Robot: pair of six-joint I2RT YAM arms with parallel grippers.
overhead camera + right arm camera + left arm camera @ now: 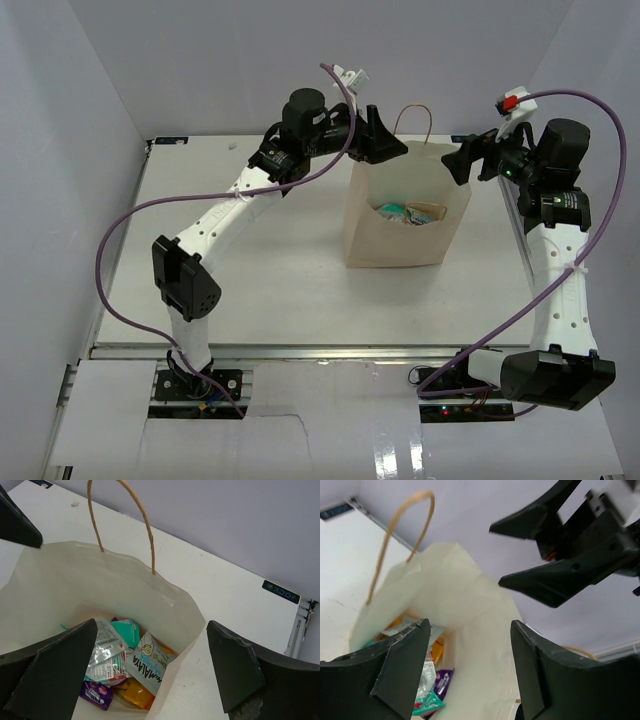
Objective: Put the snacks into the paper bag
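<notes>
The tall cream paper carrier bag (392, 245) stands upright with its mouth open near the middle of the white table (260, 275). One twisted paper loop handle (414, 118) rises from its far rim.

All the snacks in view lie in a loose overlapping heap at the bottom of the bag. The right wrist view shows:
- a crinkled silvery packet (106, 650) on top
- a teal packet (128, 631) just beside the silvery one
- a pale grey-white packet with teal lettering (148, 663) leaning against the near wall
- a purple-magenta packet (96, 693) low in the heap
- an orange-yellow packet (137, 693) next to the purple-magenta one, also low

The small pink-red one cannot be picked out.

The left gripper (388, 146) hangs over the bag's left rim. Its fingers (402, 652) are spread wide and hold nothing. The right gripper (458, 160) hangs at the right rim, facing the left one across the opening. Its fingers (60, 665) are likewise parted and empty, framing the packets below. Neither gripper touches the paper as far as can be told.
</notes>
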